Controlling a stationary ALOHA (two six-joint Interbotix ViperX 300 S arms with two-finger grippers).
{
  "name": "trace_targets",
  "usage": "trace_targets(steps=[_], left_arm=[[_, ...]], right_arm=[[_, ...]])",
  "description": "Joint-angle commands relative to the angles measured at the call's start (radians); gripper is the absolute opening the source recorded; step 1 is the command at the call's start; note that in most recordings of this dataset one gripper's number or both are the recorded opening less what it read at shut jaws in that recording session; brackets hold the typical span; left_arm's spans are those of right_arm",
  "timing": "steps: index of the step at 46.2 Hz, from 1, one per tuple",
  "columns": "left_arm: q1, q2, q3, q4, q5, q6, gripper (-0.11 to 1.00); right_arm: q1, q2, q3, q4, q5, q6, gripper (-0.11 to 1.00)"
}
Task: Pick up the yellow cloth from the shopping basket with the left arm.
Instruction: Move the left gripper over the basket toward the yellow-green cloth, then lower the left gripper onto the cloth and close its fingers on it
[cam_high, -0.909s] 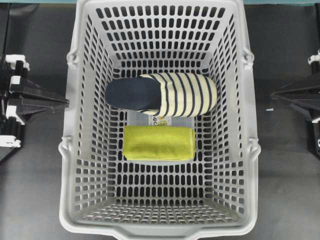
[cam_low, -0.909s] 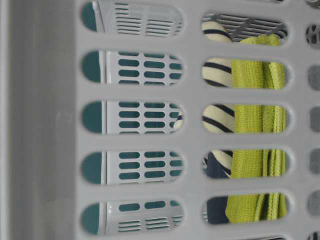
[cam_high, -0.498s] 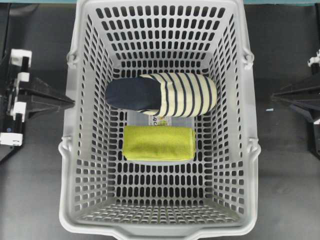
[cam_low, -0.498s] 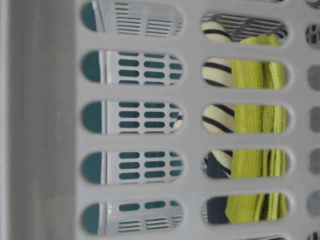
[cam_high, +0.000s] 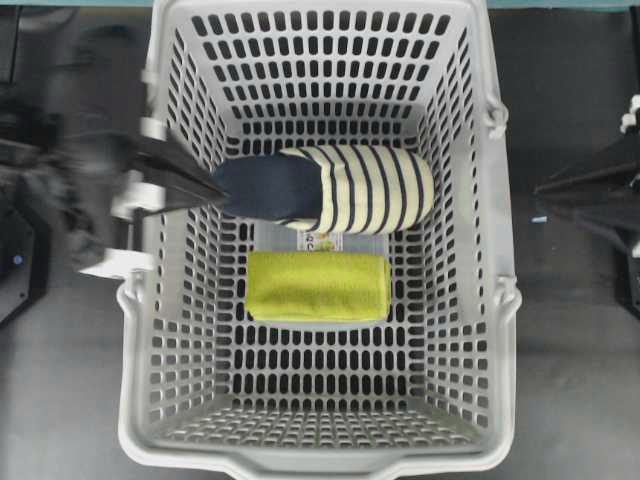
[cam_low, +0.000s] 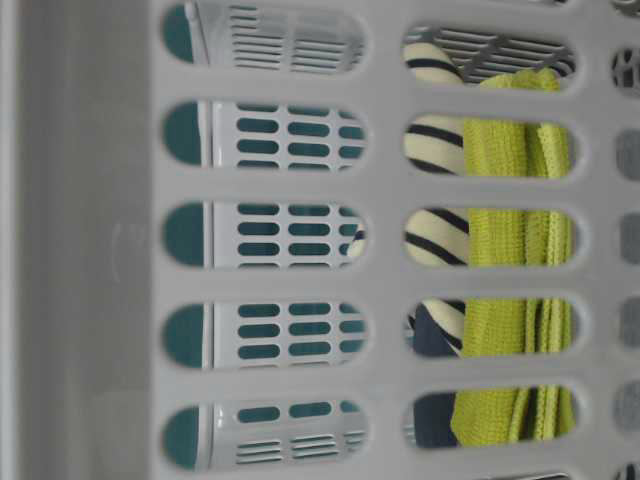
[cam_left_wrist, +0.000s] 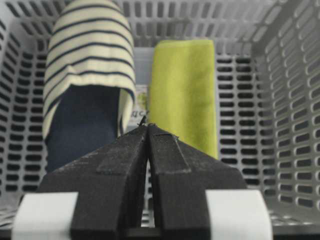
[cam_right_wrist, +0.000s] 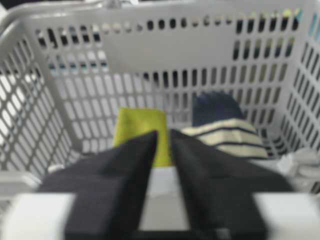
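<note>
The yellow cloth (cam_high: 318, 286) lies folded flat on the floor of the light-grey shopping basket (cam_high: 505, 250), just in front of a striped slipper. My left gripper (cam_high: 220, 193) is shut and empty. It reaches over the basket's left wall, blurred by motion, with its tip at the slipper's navy end, up and left of the cloth. In the left wrist view the shut tips (cam_left_wrist: 146, 125) sit above the gap between slipper and cloth (cam_left_wrist: 184, 90). My right gripper (cam_high: 540, 190) is partly open and empty outside the right wall. The right wrist view shows the cloth (cam_right_wrist: 137, 127) beyond its tips (cam_right_wrist: 164, 132).
A cream-and-navy striped slipper (cam_high: 370, 188) lies across the basket floor right behind the cloth, touching it or nearly so. A white label (cam_high: 320, 241) shows between them. The basket's slotted walls stand high all round. The table-level view shows the cloth (cam_low: 515, 240) through the slots.
My left arm has swung right from outside the basket, over its left wall, to the slipper's navy end. The right arm has shifted only slightly. Cloth and slipper have not moved.
</note>
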Motion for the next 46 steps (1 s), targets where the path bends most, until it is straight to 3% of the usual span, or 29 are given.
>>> trace_targets(steps=[1, 6, 10, 19, 22, 29, 34, 46], left_arm=[[-0.003, 0.084, -0.087, 0.003, 0.058, 0.002, 0.0], [-0.008, 0.156, -0.138, 0.003, 0.089, 0.003, 0.0], [-0.008, 0.202, -0.161, 0.003, 0.097, 0.009, 0.0], [-0.008, 0.285, -0.19, 0.003, 0.104, 0.015, 0.05], [-0.012, 0.322, -0.206, 0.003, 0.12, 0.012, 0.2], [-0.031, 0.413, -0.242, 0.003, 0.155, 0.006, 0.68], [-0.046, 0.476, -0.264, 0.003, 0.156, 0.003, 0.88], [-0.083, 0.58, -0.261, 0.003, 0.155, 0.002, 0.88]], right_arm=[[0.0, 0.005, -0.028, 0.003, -0.005, 0.003, 0.34], [0.005, 0.005, -0.028, 0.003, -0.009, 0.012, 0.64], [0.005, 0.005, -0.028, 0.003, -0.011, 0.021, 0.79], [0.005, 0.005, -0.026, 0.003, -0.011, 0.023, 0.77], [0.005, 0.005, -0.026, 0.005, -0.011, 0.023, 0.77], [0.005, 0.005, -0.026, 0.003, -0.018, 0.023, 0.77], [0.003, 0.005, -0.025, 0.003, -0.035, 0.023, 0.77], [0.005, 0.005, -0.02, 0.003, -0.067, 0.023, 0.77]])
